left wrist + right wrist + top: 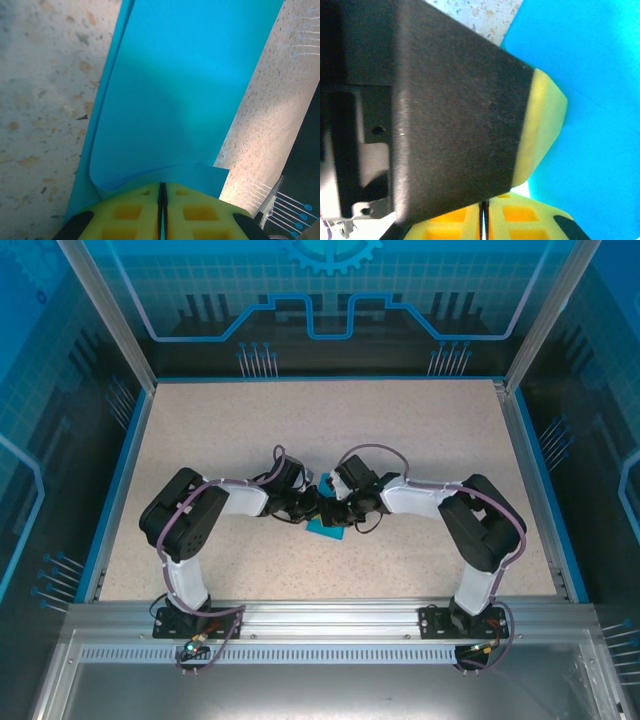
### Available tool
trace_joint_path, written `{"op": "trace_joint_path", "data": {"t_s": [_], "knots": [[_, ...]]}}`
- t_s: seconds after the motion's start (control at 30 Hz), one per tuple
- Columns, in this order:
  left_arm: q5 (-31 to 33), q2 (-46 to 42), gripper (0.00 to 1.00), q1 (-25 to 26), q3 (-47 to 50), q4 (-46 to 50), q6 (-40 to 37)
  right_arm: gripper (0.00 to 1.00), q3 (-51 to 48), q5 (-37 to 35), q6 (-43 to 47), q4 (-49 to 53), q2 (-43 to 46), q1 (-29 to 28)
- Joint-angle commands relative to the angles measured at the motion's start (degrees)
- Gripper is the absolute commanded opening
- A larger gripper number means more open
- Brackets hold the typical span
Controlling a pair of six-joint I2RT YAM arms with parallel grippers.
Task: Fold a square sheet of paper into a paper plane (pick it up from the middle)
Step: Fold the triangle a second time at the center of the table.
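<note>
Teal square sheet of paper (180,85) looks mid-fold: left gripper (161,192) is at its edge, right gripper (482,214) closed alongside; pressing the crease likely next.

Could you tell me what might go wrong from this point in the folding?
The left claw is over the teal paper near its edge, where it curls; a tug could tear or miscrease it. The right claw sits very close to the left claw's finger, so they may collide. The layers look offset, so the fold may end crooked.
</note>
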State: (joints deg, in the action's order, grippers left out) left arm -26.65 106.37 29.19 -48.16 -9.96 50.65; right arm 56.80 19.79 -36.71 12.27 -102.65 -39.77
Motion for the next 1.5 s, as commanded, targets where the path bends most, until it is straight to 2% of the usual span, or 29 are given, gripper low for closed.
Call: {"op": "trace_joint_path", "data": {"t_s": [0.0,0.27,0.7,1.1,1.47], "knots": [[1.67,2.64,0.13,-0.02,1.26,3.89,-1.52,0.11,0.19,0.10,-1.22,-0.75,-1.80,-0.12],[1.75,2.55,0.13,-0.04,1.10,4.20,-1.65,0.11,-2.69,-1.50,-1.39,0.21,-1.90,1.56],[1.75,3.15,0.12,-0.04,1.39,4.13,-1.79,0.14,-5.75,5.96,-1.50,-2.52,-0.67,2.29],[1.48,3.14,0.12,-0.02,1.58,4.15,-2.05,0.15,-7.67,7.03,-4.86,-3.29,2.62,2.98],[1.64,3.06,0.12,-0.01,1.69,4.11,-2.04,0.14,-12.98,7.80,-7.79,-5.17,-0.49,3.73]]}}
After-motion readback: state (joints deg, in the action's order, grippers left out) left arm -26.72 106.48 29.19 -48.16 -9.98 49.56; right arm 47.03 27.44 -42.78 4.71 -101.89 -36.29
